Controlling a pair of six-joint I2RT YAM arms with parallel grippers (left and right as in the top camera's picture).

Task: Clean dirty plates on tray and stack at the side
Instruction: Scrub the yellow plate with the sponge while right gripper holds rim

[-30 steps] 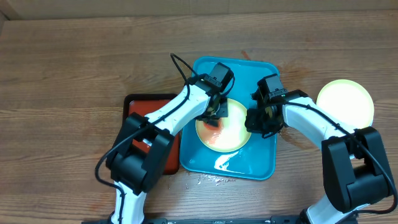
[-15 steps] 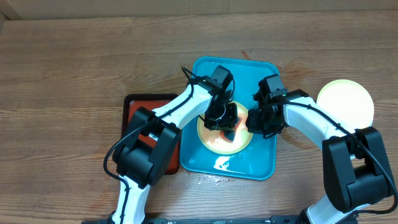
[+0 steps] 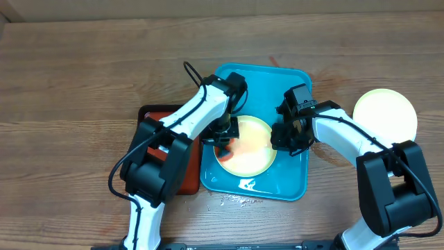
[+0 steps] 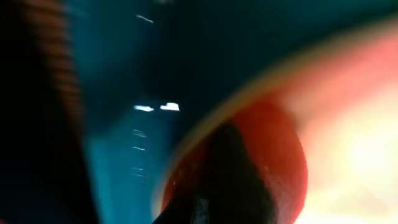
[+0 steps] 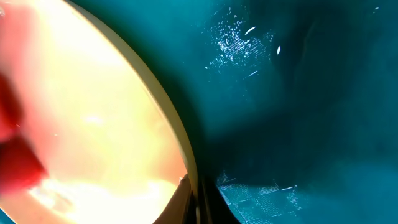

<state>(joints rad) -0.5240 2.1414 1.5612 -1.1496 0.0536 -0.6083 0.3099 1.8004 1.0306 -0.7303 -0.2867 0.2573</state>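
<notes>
While one plate (image 3: pixel 385 114) already sits on the table (image 3: pixel 83 83) at the right, your stained plate (image 3: pixel 250 149) lies in the tray (image 3: pixel 295 184), not yet clean — right gripper (image 3: pixel 286 137) pinched shut on its rim, left gripper (image 3: pixel 223 133) closed at its smeared left edge. No third plate shows.

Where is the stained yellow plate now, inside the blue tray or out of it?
Inside. The stained plate lies on the floor of the blue tray; from overhead, blue floor shows above, below and right of it.
</notes>
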